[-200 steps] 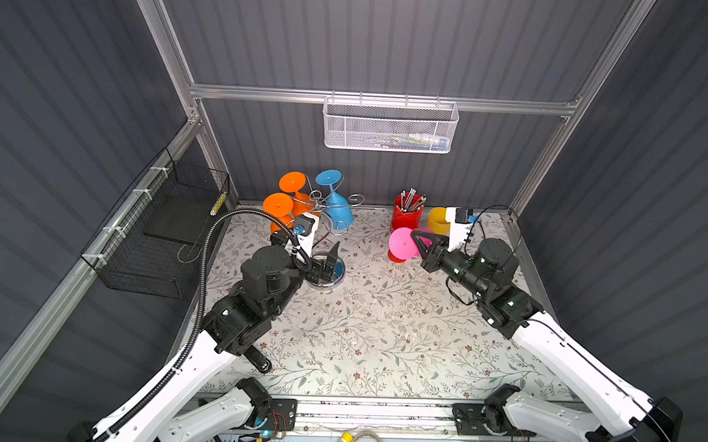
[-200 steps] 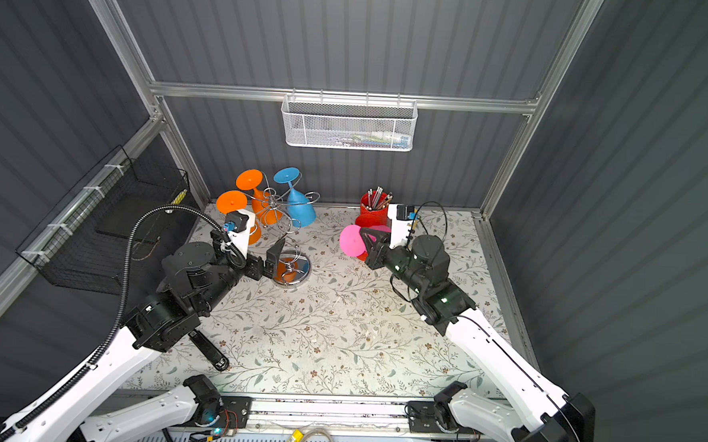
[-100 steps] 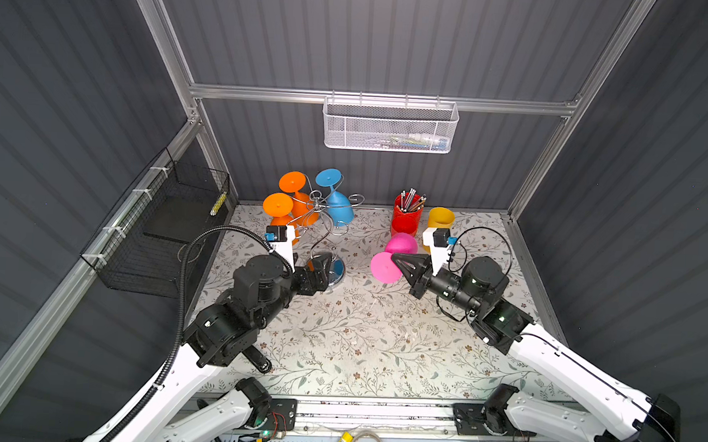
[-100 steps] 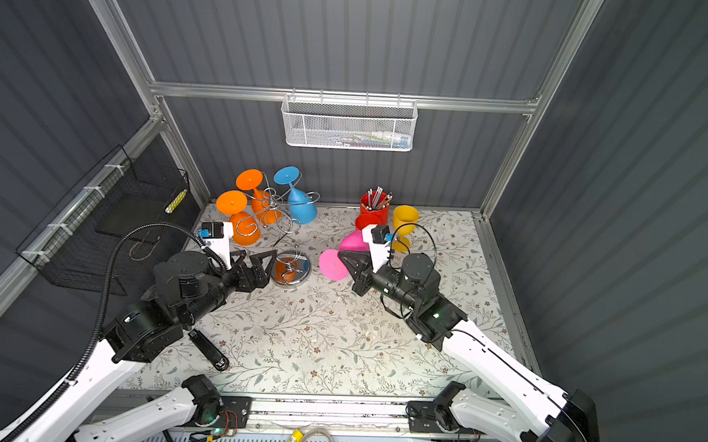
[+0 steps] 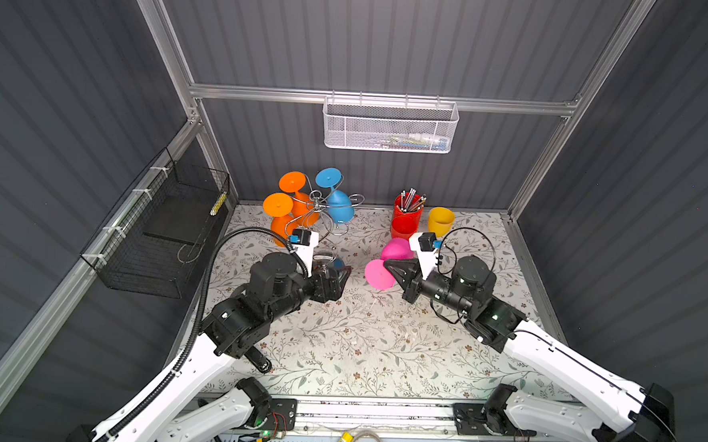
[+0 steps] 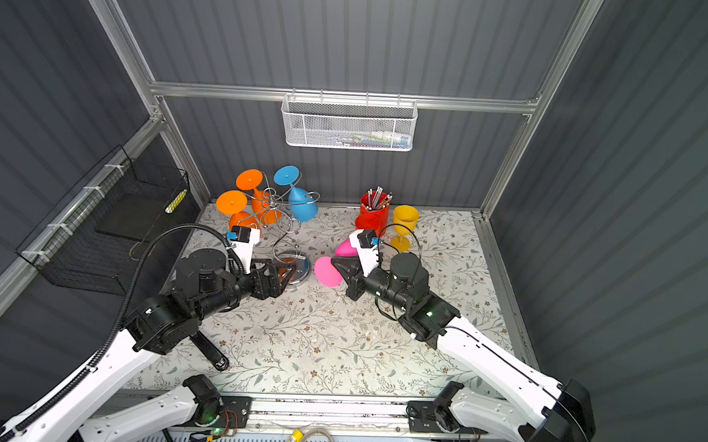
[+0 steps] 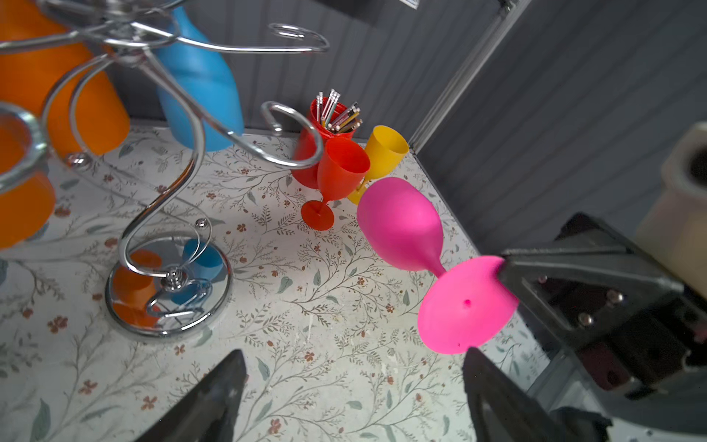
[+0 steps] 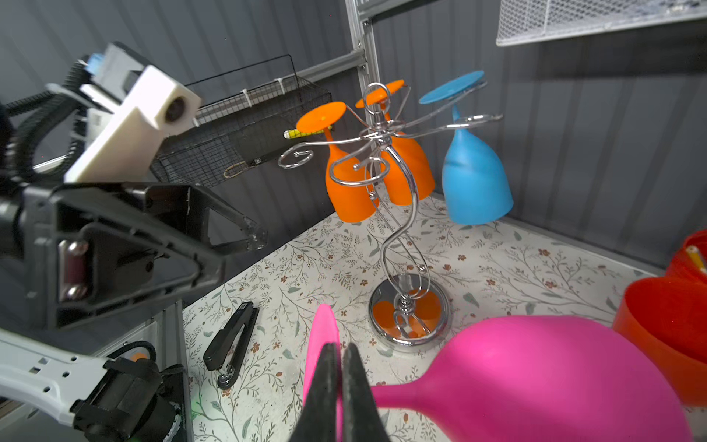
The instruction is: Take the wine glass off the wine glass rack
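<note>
On the left wall, at about 9 o'clock, hangs a black wire basket (image 5: 164, 228). A black stapler (image 8: 233, 344) lies on the flowered mat (image 5: 358, 343) near 7 o'clock.

The wine glass rack (image 6: 296, 264) stands at about 11 o'clock of the mat. Two orange glasses (image 5: 278, 204) and one blue glass (image 5: 339, 206) hang upside down from its curled arms. The arms that point toward 3 o'clock are free.

The left gripper (image 7: 352, 382) is just in front of the rack's round base. Its jaws stand wide apart and nothing is between them.

The pink wine glass (image 7: 401, 222) is off the rack, near the middle of the mat, at about 3 o'clock from the rack's base. It lies almost sideways, with the bowl toward 1 o'clock and the foot toward 7 o'clock. The right gripper (image 8: 336, 367) has its jaws closed on the edge of the round foot. This foot is close to one finger (image 7: 486, 386) of the left gripper. Whether they touch, I cannot tell.

At 1 o'clock stand a red cup (image 5: 407, 204) with pencils, a red glass (image 7: 340, 172) and a yellow glass (image 6: 404, 220), upright and close together. A white mesh basket (image 5: 390, 128) hangs on the back wall at 12 o'clock.
</note>
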`<action>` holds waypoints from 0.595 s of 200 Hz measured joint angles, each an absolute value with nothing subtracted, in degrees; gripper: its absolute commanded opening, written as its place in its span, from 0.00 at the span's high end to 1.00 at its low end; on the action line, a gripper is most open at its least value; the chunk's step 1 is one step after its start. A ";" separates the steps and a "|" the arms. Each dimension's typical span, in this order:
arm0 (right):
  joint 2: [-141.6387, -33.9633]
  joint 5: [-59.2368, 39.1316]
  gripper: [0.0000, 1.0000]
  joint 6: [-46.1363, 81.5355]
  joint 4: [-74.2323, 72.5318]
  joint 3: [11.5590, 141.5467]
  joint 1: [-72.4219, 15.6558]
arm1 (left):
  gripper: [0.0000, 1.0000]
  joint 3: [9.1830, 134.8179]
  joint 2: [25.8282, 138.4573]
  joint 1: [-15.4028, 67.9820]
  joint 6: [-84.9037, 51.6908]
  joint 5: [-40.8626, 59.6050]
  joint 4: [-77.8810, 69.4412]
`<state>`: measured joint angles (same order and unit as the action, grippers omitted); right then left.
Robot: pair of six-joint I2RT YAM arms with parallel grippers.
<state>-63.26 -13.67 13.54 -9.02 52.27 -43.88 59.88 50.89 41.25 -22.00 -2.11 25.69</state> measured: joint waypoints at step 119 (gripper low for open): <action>-68.97 -21.71 1.00 45.36 -3.55 57.71 -30.57 | 0.26 60.20 57.14 55.57 23.75 -10.37 11.84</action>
<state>-68.97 -21.71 45.36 -3.55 57.71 -30.57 60.20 57.14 55.57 23.75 -10.37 11.84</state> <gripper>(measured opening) 0.056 0.745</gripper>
